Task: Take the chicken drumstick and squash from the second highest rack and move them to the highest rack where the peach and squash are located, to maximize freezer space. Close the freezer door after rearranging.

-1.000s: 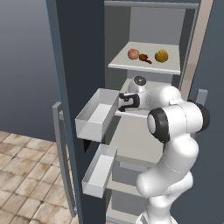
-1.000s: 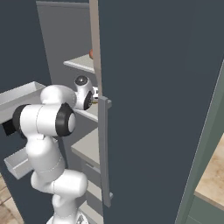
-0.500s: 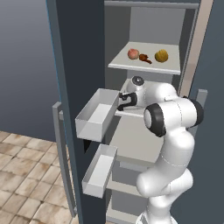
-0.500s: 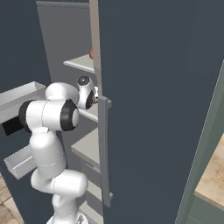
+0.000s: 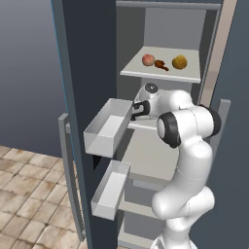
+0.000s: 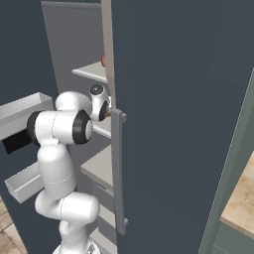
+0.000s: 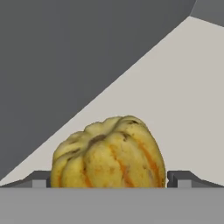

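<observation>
Between wide claw (image 7: 108, 183) fingertips, unlabelled ribbed yellow squash (image 7: 109, 153)

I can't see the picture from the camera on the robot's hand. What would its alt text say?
A ribbed yellow-and-orange squash sits close up on a pale shelf, between the two dark fingertips of the open gripper. A grey wall rises behind it.

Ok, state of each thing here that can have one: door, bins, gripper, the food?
Freezer door: open.
Upper bin: fixed inside the open door.
Lower bin: fixed inside the open door.
Gripper: open, fingers either side of the squash, not yet closed.
Peach, drumstick, second squash: resting on the top rack.
</observation>
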